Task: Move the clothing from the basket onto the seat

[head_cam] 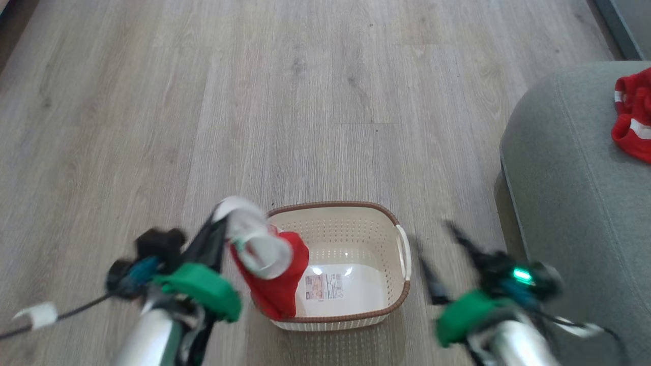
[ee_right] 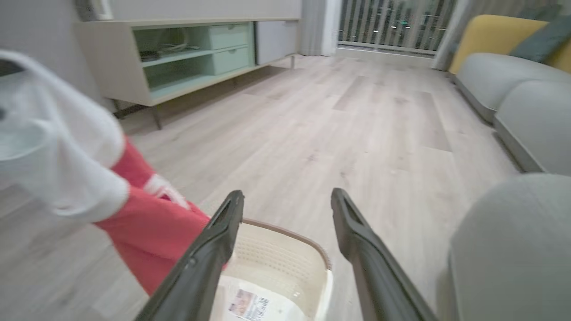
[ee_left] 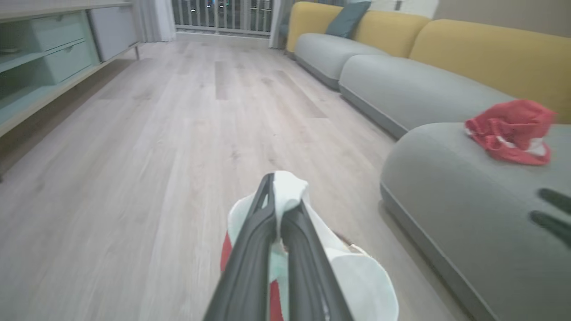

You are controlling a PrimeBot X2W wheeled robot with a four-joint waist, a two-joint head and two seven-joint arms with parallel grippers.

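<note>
Left gripper point(ee_left: 282, 201) pinches the bright red and white fabric garment point(head_cam: 277, 287), dangling over the left rim of the cream perforated plastic basket point(head_cam: 330, 205). Right gripper point(ee_right: 287, 196) hangs spread, right of the basket, near the grey-green upholstered seat point(head_cam: 569, 213).

Entry 1: paper label point(head_cam: 324, 287), white, lying flat on the floor of the basket point(head_cam: 333, 205), toward the 9 o'clock side of that floor in the head view.
- Content: a small colour picture at the label's 9 o'clock end, with rows of dark print beside it.
- Right wrist view: barcode stripes show toward its 3 o'clock end.
- Legibility: the print is too small and blurred; no word, brand or number can be read.
</note>
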